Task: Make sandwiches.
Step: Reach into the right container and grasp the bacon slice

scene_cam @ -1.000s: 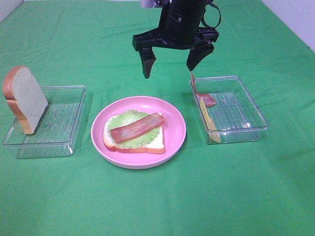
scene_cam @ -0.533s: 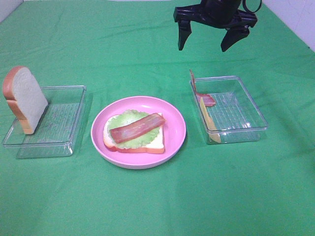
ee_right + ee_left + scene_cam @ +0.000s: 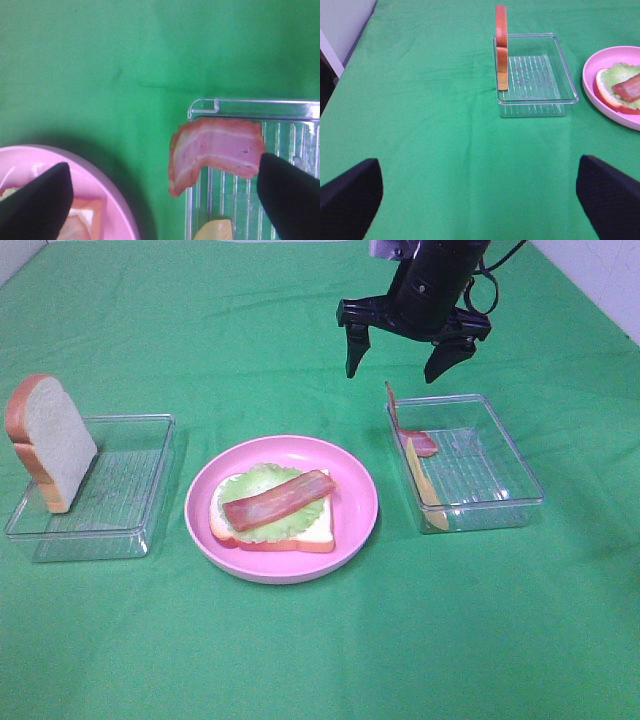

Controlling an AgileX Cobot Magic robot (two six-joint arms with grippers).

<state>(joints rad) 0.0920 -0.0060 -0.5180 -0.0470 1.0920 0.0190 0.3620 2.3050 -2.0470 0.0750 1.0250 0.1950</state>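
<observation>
On the pink plate (image 3: 357, 528) lies a bread slice (image 3: 312, 536) with a lettuce leaf (image 3: 255, 483) and a bacon strip (image 3: 280, 498) on top. A second bread slice (image 3: 50, 440) stands on edge against the left clear tray (image 3: 130, 532). The right clear tray (image 3: 500, 485) holds another bacon strip (image 3: 421, 444) draped over its wall and a yellow cheese square (image 3: 420, 485). My right gripper (image 3: 392, 372) is open and empty, hovering over that bacon strip (image 3: 215, 147). My left gripper (image 3: 480, 200) is open and empty, far from the standing bread (image 3: 501, 50).
Green cloth covers the table. The left wrist view shows the left tray (image 3: 537, 107) and part of the plate (image 3: 600, 65). The right wrist view shows the right tray's corner (image 3: 205, 105), the cheese tip (image 3: 215, 231) and the plate's rim (image 3: 117, 200).
My right gripper, open throughout, swung from behind the plate up and right, then came back down over the right tray's far left corner. The food has not moved.
</observation>
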